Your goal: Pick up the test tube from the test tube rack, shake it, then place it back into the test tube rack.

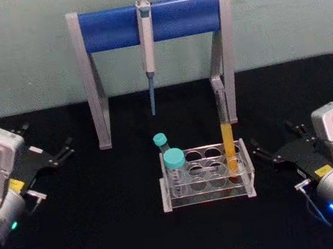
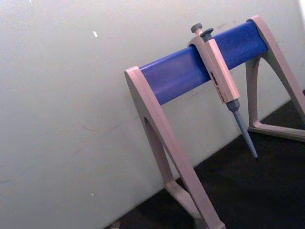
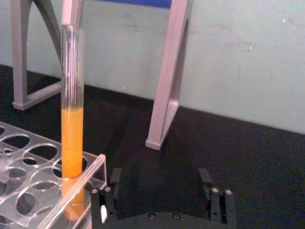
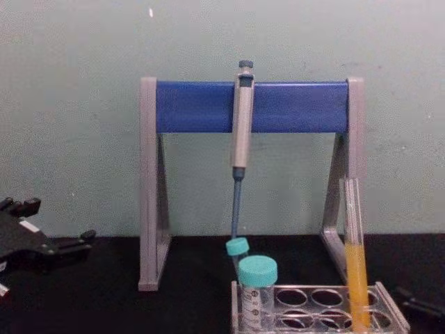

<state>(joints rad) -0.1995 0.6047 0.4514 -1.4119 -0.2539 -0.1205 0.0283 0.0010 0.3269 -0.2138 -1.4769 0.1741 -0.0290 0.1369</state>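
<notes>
On the black desk (image 1: 132, 230), seen from the head, the test tube (image 1: 229, 148) stands upright in a right-end hole of the test tube rack (image 1: 207, 181) near the middle, so the right gripper (image 1: 275, 151) waits just beside it, jaws wide and holding nothing, while the left gripper (image 1: 58, 154) rests near the left edge, jaws open too. From the right wrist, the tube's orange liquid sits low, and the dark jaws are spread apart with nothing between them. From the chest, the tall tube pokes well above the rack, leaving bare glass to grab.
</notes>
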